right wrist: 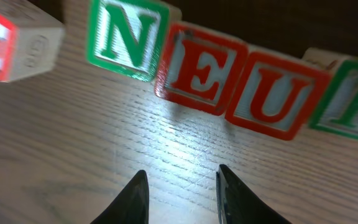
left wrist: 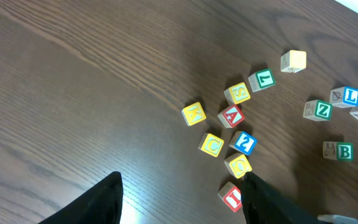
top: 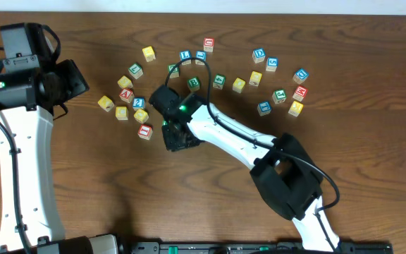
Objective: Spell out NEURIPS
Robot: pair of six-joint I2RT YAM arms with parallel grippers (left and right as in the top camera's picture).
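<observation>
In the right wrist view, a row of cubes stands on the table: green N (right wrist: 126, 37), red E (right wrist: 197, 71), red U (right wrist: 275, 99) and green R (right wrist: 353, 102), touching side by side. A red-framed cube (right wrist: 11, 37) lies apart at the left, its letter cut off. My right gripper (right wrist: 182, 177) is open just in front of E, holding nothing. Overhead, the right gripper (top: 177, 137) covers that row. The red I cube (top: 145, 131) lies to its left. My left gripper (left wrist: 182, 186) is open and empty, with the red I cube (left wrist: 232, 196) on the table far below it.
Loose cubes lie in an arc across the table's far half: a yellow and blue cluster (top: 129, 99) at the left, more at the back right (top: 280, 95). The left wrist view shows K (left wrist: 193, 114), A (left wrist: 232, 116), Z (left wrist: 319, 110) and B (left wrist: 339, 150).
</observation>
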